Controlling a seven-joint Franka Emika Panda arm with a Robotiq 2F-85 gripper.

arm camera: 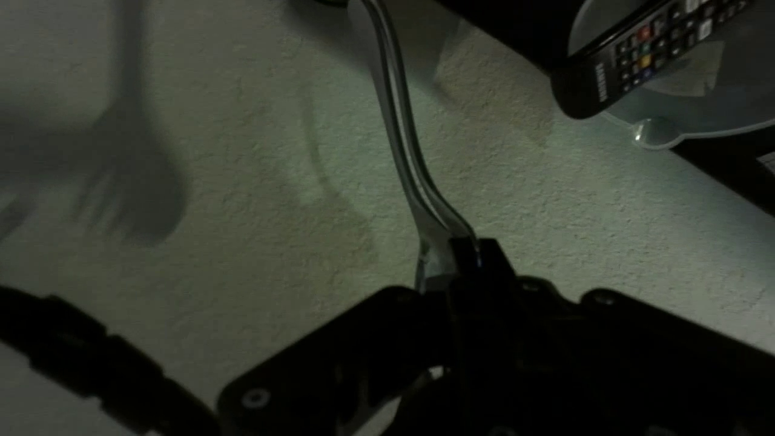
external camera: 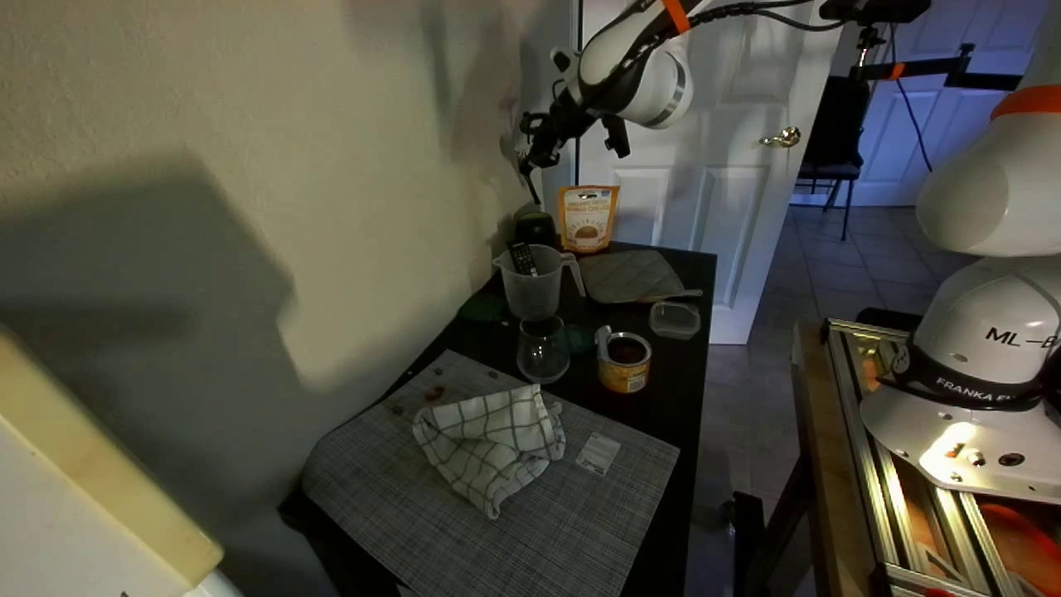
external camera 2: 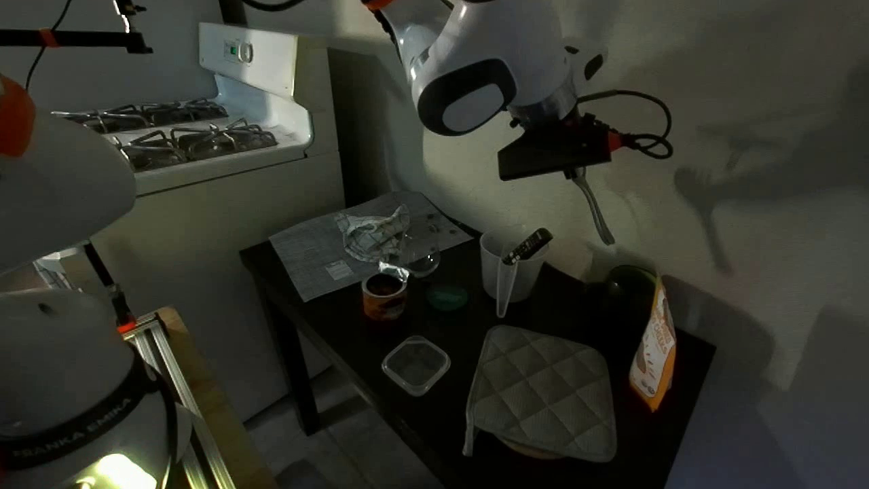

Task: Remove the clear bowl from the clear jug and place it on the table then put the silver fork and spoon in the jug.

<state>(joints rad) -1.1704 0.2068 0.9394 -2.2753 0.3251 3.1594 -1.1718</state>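
My gripper (arm camera: 478, 260) is shut on the silver fork and spoon (arm camera: 399, 115), which lie side by side. Their handles point away from the fingers; their heads are mostly hidden behind the gripper. In both exterior views the gripper (external camera: 535, 153) is high above the table's back end, and the cutlery (external camera 2: 594, 207) hangs down above and beside the clear jug (external camera 2: 493, 261), not over its mouth. The clear jug (external camera: 535, 294) stands upright with a black remote (external camera: 523, 259) leaning in it. The jug's rim (arm camera: 657, 133) shows in the wrist view. The clear bowl (external camera: 675, 320) sits on the dark table (external camera: 680, 373).
A wall is close beside the gripper. Near the jug are a dark round object (external camera: 535, 225), an orange-white bag (external camera: 587, 217), a quilted mitt (external camera 2: 543, 390), a green lid (external camera 2: 447, 297), a stemless glass (external camera: 543, 352) and an opened can (external camera: 624, 365). A checked cloth (external camera: 497, 439) lies on a grey mat.
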